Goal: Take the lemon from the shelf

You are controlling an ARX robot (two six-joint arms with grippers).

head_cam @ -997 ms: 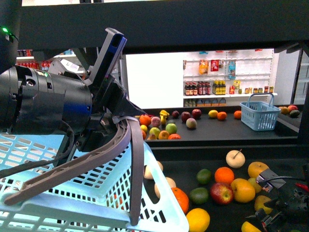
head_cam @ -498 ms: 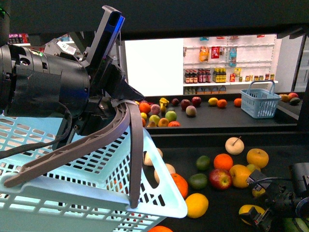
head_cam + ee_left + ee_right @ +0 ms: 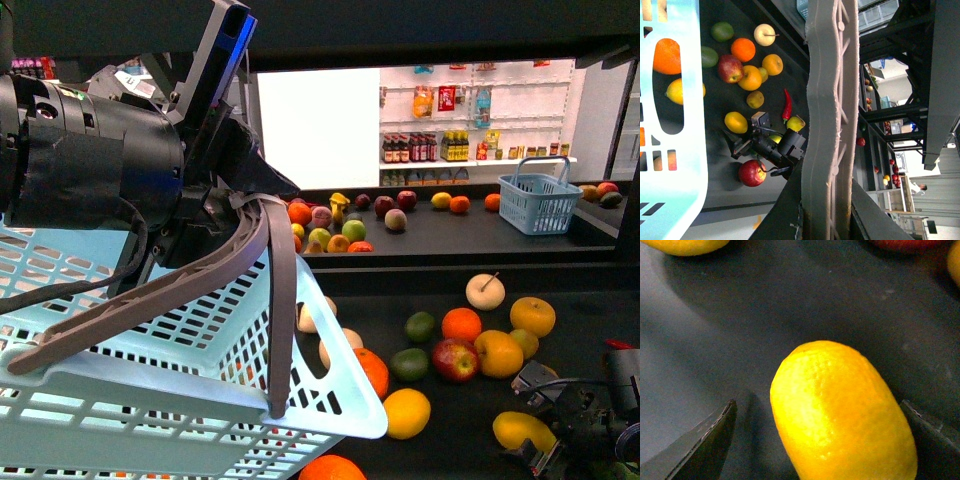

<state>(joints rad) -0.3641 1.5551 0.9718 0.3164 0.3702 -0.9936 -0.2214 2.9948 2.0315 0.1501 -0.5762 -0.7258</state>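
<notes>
The lemon [image 3: 518,430] lies on the lower black deck of the shelf [image 3: 460,445], at the front right. It is bright yellow and oval. My right gripper [image 3: 545,425] is open, with one finger on each side of it. In the right wrist view the lemon [image 3: 840,410] fills the gap between the dark fingertips [image 3: 710,440], and the gripper [image 3: 822,440] is not closed on it. My left gripper [image 3: 235,200] is shut on the grey basket handle [image 3: 272,300] and holds the light blue basket [image 3: 150,400] up at the left. In the left wrist view the handle [image 3: 832,125] runs between the jaws.
Other fruits lie beside the lemon: a red apple [image 3: 455,358], oranges [image 3: 461,324], green fruits [image 3: 409,364] and another yellow oval fruit [image 3: 407,412]. A small blue basket [image 3: 538,203] and more fruit stand on the upper deck. White store shelves [image 3: 470,120] stand behind.
My right gripper has moved down and around the lemon, which now sits between its fingers. The basket in my left gripper has shifted slightly in view.
</notes>
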